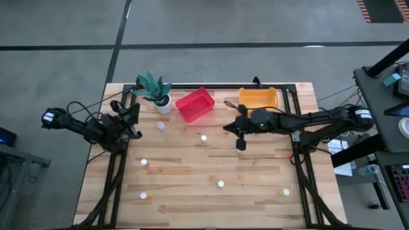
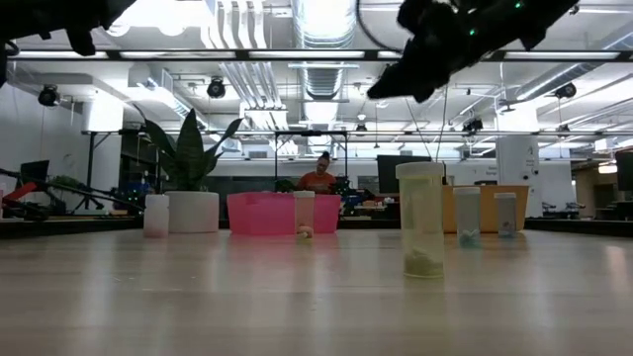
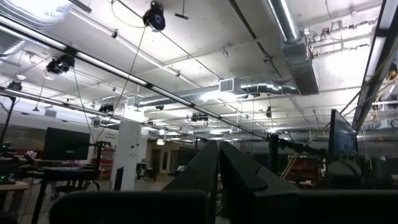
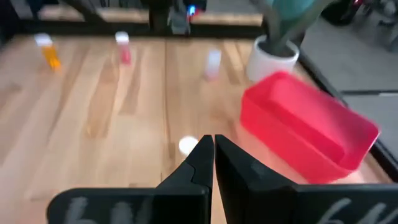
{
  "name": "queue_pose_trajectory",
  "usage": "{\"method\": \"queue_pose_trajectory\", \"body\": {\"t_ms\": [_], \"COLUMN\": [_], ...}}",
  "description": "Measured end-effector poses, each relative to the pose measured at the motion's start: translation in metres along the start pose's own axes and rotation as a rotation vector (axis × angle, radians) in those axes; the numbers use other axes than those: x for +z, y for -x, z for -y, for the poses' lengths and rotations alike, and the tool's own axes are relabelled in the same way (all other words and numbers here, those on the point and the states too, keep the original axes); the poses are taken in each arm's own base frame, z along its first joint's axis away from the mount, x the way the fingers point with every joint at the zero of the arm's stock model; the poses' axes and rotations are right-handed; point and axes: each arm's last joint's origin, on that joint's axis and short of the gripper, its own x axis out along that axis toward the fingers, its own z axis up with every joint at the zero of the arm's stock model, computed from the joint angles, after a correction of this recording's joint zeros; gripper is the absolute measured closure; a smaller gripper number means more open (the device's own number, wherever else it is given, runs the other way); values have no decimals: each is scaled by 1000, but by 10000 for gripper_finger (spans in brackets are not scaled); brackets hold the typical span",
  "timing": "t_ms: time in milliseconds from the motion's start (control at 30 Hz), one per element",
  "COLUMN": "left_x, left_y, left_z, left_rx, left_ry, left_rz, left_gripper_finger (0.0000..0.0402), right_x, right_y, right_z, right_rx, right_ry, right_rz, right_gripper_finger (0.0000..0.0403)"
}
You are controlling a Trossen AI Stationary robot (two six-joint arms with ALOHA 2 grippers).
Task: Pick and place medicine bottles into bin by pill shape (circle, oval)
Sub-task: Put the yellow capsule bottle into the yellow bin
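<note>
A: Where is the right gripper [image 1: 229,127]?
B: Just right of the frame's centre in the high view, above the wood table [image 1: 255,191], between the red bin [image 1: 195,104] and the orange bin [image 1: 259,97]. In its wrist view the fingertips [image 4: 205,149] meet with only a thin line between them, and nothing is held.

A: And the left gripper [image 1: 134,121]?
B: At the left edge of the table, up against the black frame. Its wrist camera points up at the ceiling; the 2 fingers [image 3: 202,168] press together, holding nothing.

A: The medicine bottles?
B: Scattered on the table. In the high view, 1 bottle [image 1: 160,126] stands below the white plant pot [image 1: 163,104], 1 [image 1: 204,137] sits near centre, 1 [image 1: 240,145] lies just under the right arm, and 4 more show lower down: [image 1: 144,163], [image 1: 143,196], [image 1: 220,184], [image 1: 285,191].

A: Anything inside the bins?
B: I cannot tell from above. In the low view a clear bottle [image 2: 420,219] stands nearest, with others farther back beside the pot and the red bin.
</note>
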Motion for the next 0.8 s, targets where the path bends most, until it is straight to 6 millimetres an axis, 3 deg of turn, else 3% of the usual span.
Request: {"method": "queue_pose_trajectory", "body": {"t_ms": [300, 667, 800], "left_x": [-1, -1, -1], "left_y": [3, 4, 4], "left_z": [-3, -4, -4], "left_rx": [4, 8, 8], "left_ry": [-9, -14, -14], "left_rz": [6, 10, 10], "left_gripper_finger": [402, 402, 402], "right_x": [0, 10, 4], "right_y": [-31, -92, -114], "right_z": [-1, -3, -5], "right_rx": [8, 13, 22], "right_ry": [-38, -19, 17], "right_rz": [-155, -247, -319], "right_gripper_finger": [376, 234, 193]}}
